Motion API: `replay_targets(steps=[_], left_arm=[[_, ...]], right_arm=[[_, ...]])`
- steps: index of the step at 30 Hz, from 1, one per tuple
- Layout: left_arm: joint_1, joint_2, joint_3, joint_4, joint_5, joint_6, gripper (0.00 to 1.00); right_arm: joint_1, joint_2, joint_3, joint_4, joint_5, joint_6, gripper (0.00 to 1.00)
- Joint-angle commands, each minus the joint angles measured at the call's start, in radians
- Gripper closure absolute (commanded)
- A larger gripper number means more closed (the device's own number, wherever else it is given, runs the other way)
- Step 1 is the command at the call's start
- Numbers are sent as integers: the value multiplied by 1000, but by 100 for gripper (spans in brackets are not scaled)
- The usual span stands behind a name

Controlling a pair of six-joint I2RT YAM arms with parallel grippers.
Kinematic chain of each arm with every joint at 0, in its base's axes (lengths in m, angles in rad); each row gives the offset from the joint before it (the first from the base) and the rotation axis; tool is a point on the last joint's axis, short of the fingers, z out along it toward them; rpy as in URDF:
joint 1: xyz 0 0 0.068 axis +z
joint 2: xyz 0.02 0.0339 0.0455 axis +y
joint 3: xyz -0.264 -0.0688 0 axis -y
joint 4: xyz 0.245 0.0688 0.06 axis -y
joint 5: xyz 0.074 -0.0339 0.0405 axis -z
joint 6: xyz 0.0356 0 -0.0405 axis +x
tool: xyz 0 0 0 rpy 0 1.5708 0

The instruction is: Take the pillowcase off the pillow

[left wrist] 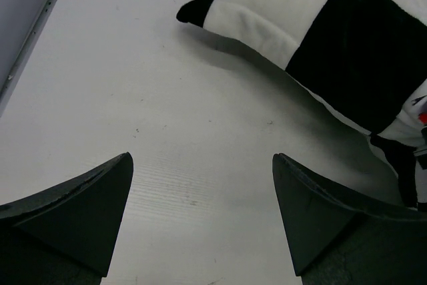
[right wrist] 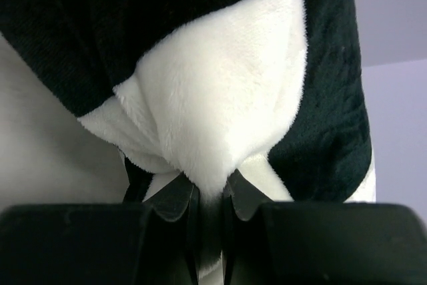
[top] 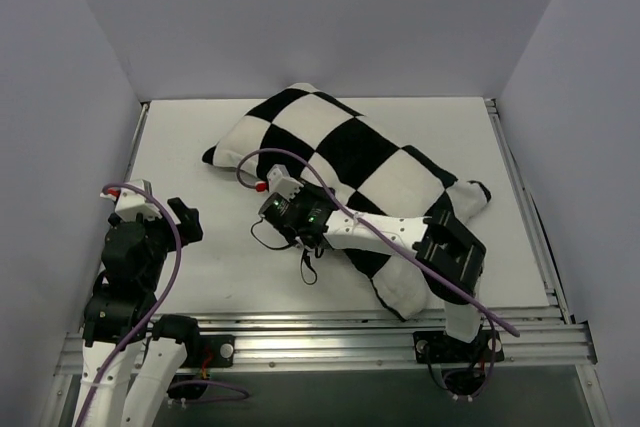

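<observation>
Pillowcase (top: 350, 157) of black-and-white checkered plush is lying diagonally, far-left to near-right; right pincer (right wrist: 208, 195) is clamping its near-left fold, left pincer (left wrist: 201, 158) is gaping empty.

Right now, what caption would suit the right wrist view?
Right jaws closed on a white plush fold of the checkered pillowcase, fabric bunched up just above them.

Top external: fixed, high behind the arm bases, tilted down across the whole table (top: 180, 137).
Left wrist: well above the table, facing forward between the left gripper (left wrist: 201, 158) tips.
Right wrist: right gripper (right wrist: 208, 190) tips against the pillowcase (right wrist: 213, 98), extreme close-up.
Shared: pillowcase in all three.
</observation>
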Motion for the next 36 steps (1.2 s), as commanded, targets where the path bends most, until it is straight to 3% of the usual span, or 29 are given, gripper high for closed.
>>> replay_targets(steps=[1,6,11,12,18,21,24,28,29,33,36], left_arm=[[10,-17,32,14,-6,1,6],[9,-18,139,-35,-3,12,6],[9,45,291,-98,48,36,6],[9,55,332,-115,60,44,6],[9,120,391,-148,153,45,6],[9,131,365,-147,183,38,6],[7,147,320,-136,201,22,6],[9,196,265,-112,299,-16,6],[7,206,250,-100,316,-25,6],[7,255,202,-52,384,-76,6],[6,299,173,-17,427,-114,6]], right_arm=[[48,-165,182,-79,-161,34,100],[48,-224,389,-170,-354,88,100],[1,-282,459,-140,-570,224,100],[-25,-302,459,-118,-680,256,100],[-343,-371,255,59,-1105,554,100],[-524,-363,106,150,-1224,663,100],[-629,-301,23,187,-1316,669,100],[-676,-213,-14,180,-1352,620,98],[-682,-204,-23,184,-1333,617,95],[-730,-181,-17,132,-1223,585,47],[-742,-204,20,77,-1113,539,22]])
